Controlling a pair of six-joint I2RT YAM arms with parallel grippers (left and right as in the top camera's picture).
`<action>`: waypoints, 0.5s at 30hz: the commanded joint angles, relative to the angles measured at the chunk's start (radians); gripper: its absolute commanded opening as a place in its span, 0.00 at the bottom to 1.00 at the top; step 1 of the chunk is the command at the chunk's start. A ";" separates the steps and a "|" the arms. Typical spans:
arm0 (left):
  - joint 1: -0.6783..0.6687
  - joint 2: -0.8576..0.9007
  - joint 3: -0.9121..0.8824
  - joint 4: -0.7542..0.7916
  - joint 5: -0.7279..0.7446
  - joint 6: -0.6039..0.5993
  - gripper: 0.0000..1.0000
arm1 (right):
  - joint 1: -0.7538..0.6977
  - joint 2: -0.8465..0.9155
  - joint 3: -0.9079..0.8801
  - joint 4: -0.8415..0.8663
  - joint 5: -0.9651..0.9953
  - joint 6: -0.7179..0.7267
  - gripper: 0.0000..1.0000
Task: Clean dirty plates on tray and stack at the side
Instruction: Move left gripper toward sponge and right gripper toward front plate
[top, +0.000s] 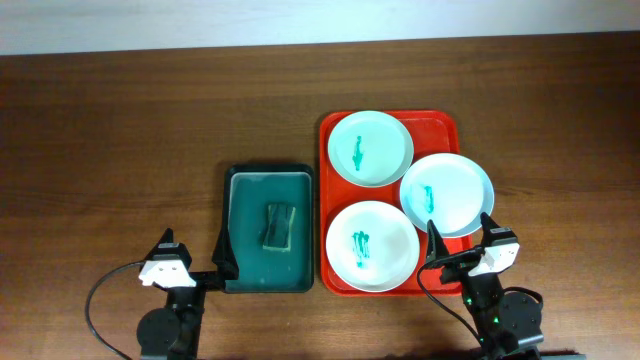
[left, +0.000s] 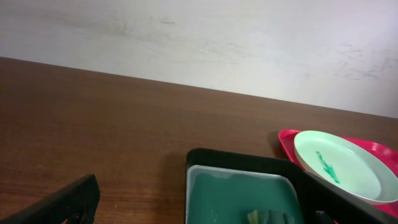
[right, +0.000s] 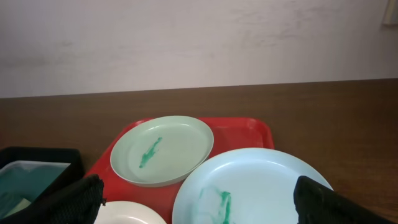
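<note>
I have the red tray (top: 441, 126) on the right half of the bench (top: 120, 150), closer to the near edge than the far one. All three dirty plates are on it, each with a teal smear in the middle. The far plate (top: 371, 148) sits at the tray's far side and the near plate (top: 371, 245) at its near side. The right plate (top: 446, 194) lies between them toward the bench's right edge and overhangs the tray's right rim.

Just left of the tray is the dark green basin (top: 301, 176). Its inside is teal, and a sponge (top: 279, 225) lies in the middle of it.

My left fingers (left: 62, 205) are spread wide with nothing between them, well above the bench by the near edge at the basin's near-left corner. My right fingers (right: 342, 199) are also spread wide and empty. They hang at the tray's near-right corner, where the wrist camera shows the right plate's near rim between them. The left one doesn't touch it, though I can't tell whether the right one does.
</note>
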 joint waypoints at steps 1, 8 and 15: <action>-0.002 -0.006 -0.002 -0.008 0.008 0.016 0.99 | -0.006 -0.005 -0.008 -0.003 0.012 -0.001 0.98; -0.002 -0.006 -0.002 -0.008 0.008 0.016 0.99 | -0.006 -0.005 -0.008 -0.003 0.012 0.000 0.98; -0.002 -0.006 -0.002 -0.008 0.008 0.016 0.99 | -0.006 -0.005 -0.008 -0.003 0.012 0.000 0.98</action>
